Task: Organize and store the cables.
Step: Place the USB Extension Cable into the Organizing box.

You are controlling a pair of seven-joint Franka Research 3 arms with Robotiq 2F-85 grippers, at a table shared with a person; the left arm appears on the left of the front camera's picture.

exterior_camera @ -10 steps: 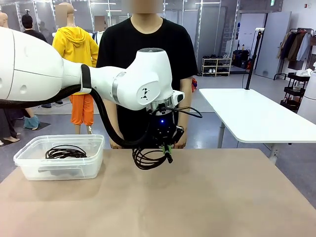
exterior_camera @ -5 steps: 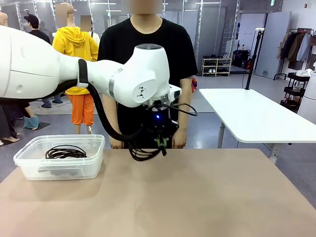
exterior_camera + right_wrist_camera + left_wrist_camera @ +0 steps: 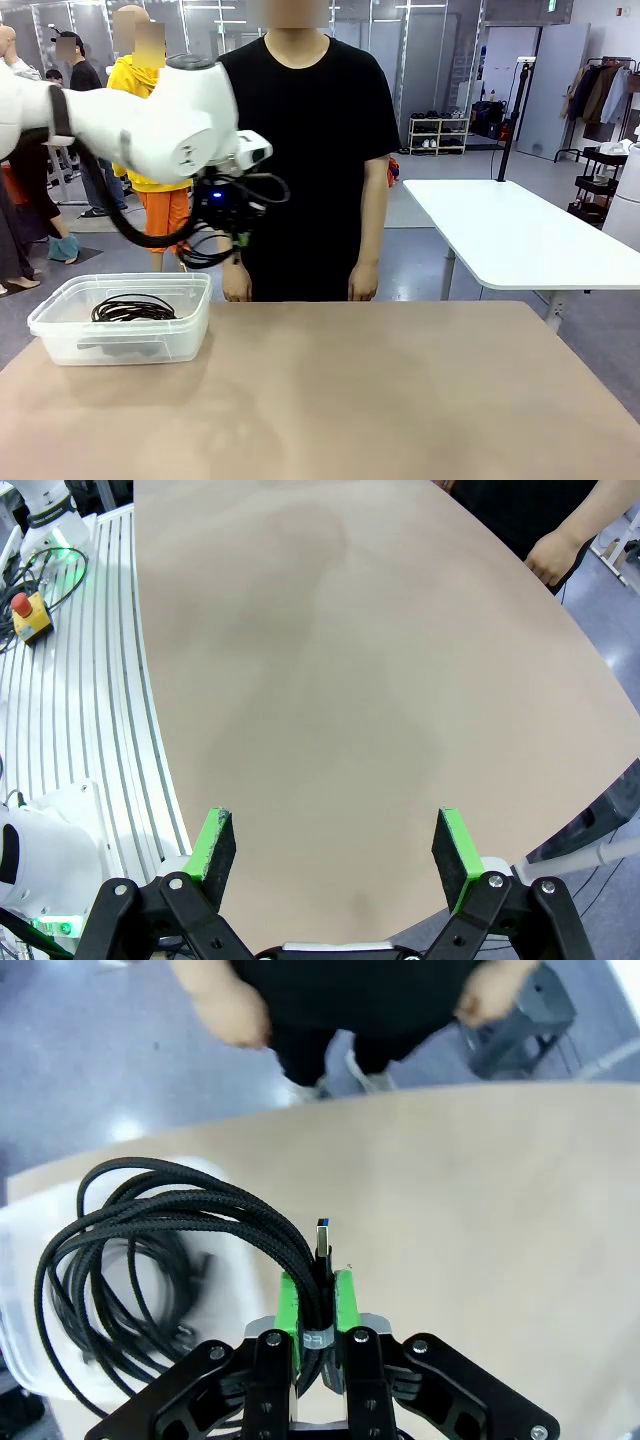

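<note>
In the front view the left claw (image 3: 237, 243) and its coiled cable (image 3: 205, 252) blur against dark clothing.

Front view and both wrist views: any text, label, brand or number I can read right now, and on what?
None legible.
Green sign near the ceiling, front view: too small to read.
Dark mark on the left arm's joint: a symbol, not readable text.
Held cable, bin, table: no print visible.

Bright, even overhead light, soft shadows; wrist views bow at edges, nearby coil slightly motion-blurred.
</note>
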